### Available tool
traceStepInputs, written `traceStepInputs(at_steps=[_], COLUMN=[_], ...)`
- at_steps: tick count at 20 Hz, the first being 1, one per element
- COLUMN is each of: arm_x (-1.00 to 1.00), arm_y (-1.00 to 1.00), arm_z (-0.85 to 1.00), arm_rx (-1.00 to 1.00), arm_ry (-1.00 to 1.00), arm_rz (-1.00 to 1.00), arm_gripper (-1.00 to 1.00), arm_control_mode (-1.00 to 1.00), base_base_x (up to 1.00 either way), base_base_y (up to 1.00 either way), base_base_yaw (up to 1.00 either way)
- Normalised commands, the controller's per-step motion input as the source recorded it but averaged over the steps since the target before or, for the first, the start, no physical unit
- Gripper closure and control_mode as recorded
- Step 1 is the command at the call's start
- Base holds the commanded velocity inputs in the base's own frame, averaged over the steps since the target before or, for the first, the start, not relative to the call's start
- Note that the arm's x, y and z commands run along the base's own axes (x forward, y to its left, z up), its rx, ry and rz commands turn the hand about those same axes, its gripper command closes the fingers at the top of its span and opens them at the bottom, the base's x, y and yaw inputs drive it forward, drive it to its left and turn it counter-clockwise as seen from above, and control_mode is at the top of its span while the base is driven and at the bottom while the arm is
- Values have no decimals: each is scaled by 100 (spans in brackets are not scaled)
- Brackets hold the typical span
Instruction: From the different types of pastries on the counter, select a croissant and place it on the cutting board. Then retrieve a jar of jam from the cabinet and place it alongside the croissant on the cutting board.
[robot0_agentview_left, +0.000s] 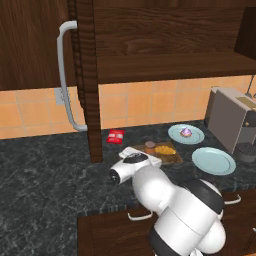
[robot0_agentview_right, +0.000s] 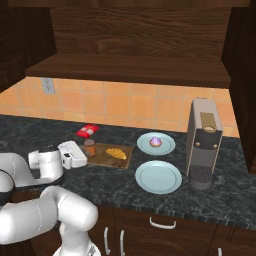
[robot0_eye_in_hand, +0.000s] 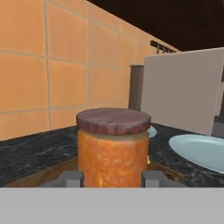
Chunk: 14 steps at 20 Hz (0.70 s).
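Black counter (robot0_agentview_left: 45, 175), cutting board (robot0_agentview_right: 102, 159) edge: pincer (robot0_eye_in_hand: 113, 178) clamped on jam jar (robot0_eye_in_hand: 113, 148) beside croissant (robot0_agentview_right: 116, 153).

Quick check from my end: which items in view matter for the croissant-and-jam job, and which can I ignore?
Job items: jar of jam between the gripper fingers; croissant on the cutting board; open cabinet.

Ignore: pink-topped pastry on its plate, empty plate, red packet, coffee machine.

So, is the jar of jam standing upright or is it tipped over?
Upright. In the hand view the jar of jam stands with its lid level on top, between the pincer fingertips, over the cutting board.
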Motion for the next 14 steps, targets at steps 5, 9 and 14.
traceStepInputs(at_steps=[5,9,14], arm_x=[0,-2,-5], arm_y=[-10,-20,-15], arm_z=[-71,-11,-12], arm_rx=[2,16,16], arm_ry=[-18,-13,-23], arm_rz=[0,0,1], arm_gripper=[-100,-100,-100], arm_control_mode=[-100,-100,-100], base_base_x=[0,0,0], base_base_y=[0,0,0], base_base_yaw=[0,0,0])
